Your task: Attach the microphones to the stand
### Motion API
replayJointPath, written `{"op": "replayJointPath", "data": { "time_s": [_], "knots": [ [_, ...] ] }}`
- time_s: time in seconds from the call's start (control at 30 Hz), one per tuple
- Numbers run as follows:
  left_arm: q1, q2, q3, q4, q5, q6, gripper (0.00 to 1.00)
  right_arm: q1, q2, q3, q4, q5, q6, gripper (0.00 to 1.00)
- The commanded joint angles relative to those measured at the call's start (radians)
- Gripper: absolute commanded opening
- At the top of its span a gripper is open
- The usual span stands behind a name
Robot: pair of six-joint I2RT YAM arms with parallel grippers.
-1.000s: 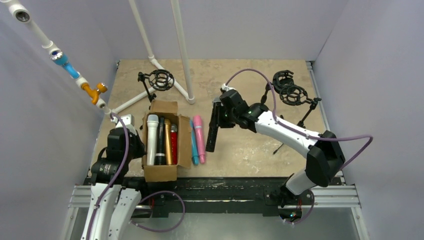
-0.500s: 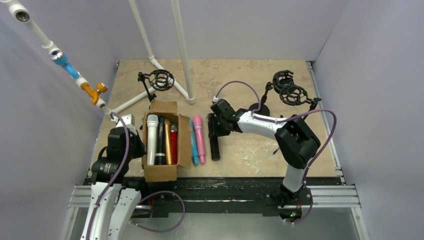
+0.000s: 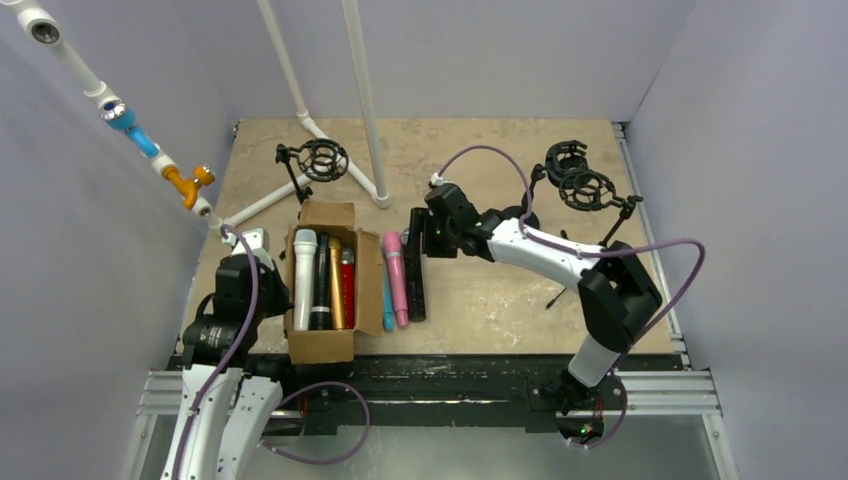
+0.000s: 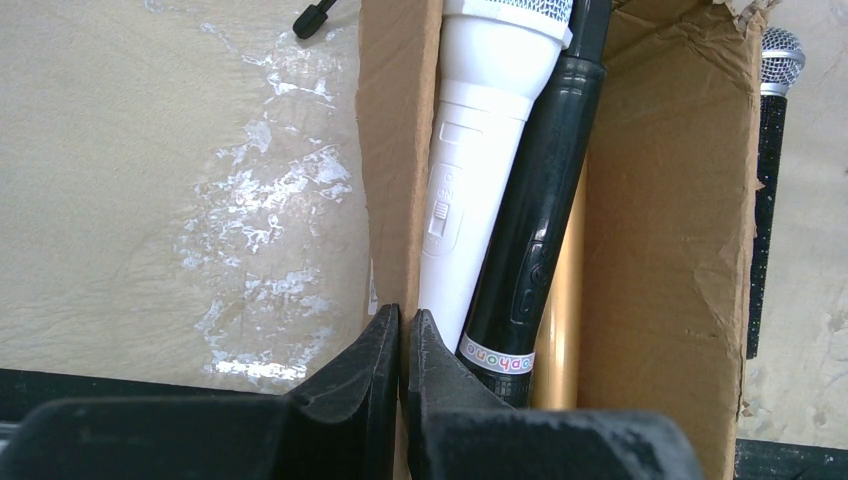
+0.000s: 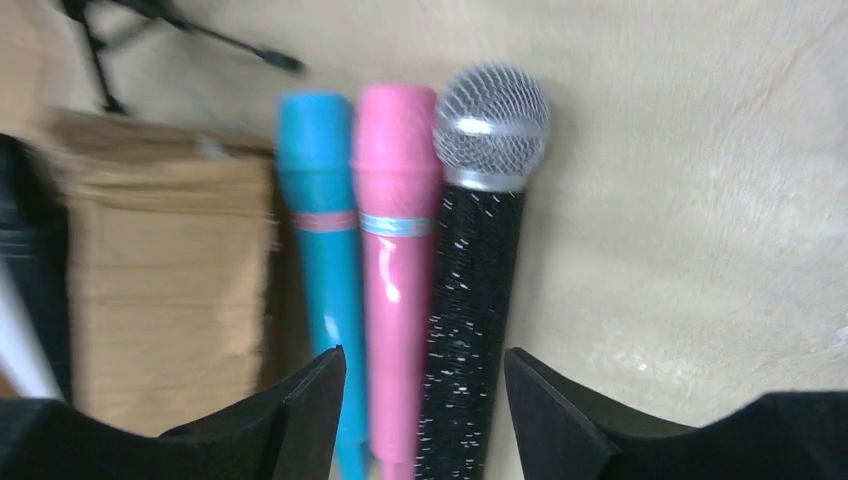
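Top view: the right gripper [image 3: 418, 238] sits over the head end of the black glitter microphone [image 3: 414, 285], with the pink microphone [image 3: 396, 275], the blue microphone [image 3: 385, 300] and the cardboard box [image 3: 322, 345] of microphones beside it. Left wrist: the left gripper [image 4: 400, 318] is pinched nearly closed on the box's wall, the white microphone [image 4: 480, 150] just beside it. Right wrist: the right gripper is wide open and holds nothing, with the pink and black glitter microphones lying between its fingers.
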Motion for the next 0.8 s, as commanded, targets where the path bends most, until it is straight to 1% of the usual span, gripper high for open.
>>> {"op": "replayJointPath", "data": {
  "time_s": [0.0,0.07,0.13,0.23,0.37,0.57,0.77],
  "knots": [
    [-0.001,-0.018,0.034,0.106,0.005,-0.008,0.0,0.036,-0.153,0.113,-0.017,0.093,0.052,0.62],
    [-0.001,-0.018,0.035,0.105,0.005,-0.008,0.0,0.08,-0.179,0.161,-0.021,0.115,0.065,0.61],
    [-0.001,-0.018,0.033,0.108,0.006,-0.008,0.0,0.136,-0.163,0.223,-0.025,0.109,0.069,0.61],
    [-0.001,-0.015,0.033,0.107,0.006,-0.008,0.0,0.221,-0.087,0.344,-0.054,0.075,0.07,0.6],
    [-0.001,-0.015,0.036,0.104,0.003,-0.008,0.0,0.296,0.045,0.451,-0.07,0.049,0.073,0.59],
    [-0.001,-0.015,0.037,0.103,0.006,-0.01,0.0,0.351,0.197,0.56,-0.103,0.043,0.068,0.59],
    [-0.001,-0.013,0.037,0.104,0.017,-0.007,0.0,0.358,0.271,0.584,-0.112,0.049,0.065,0.59]
  ]
}}
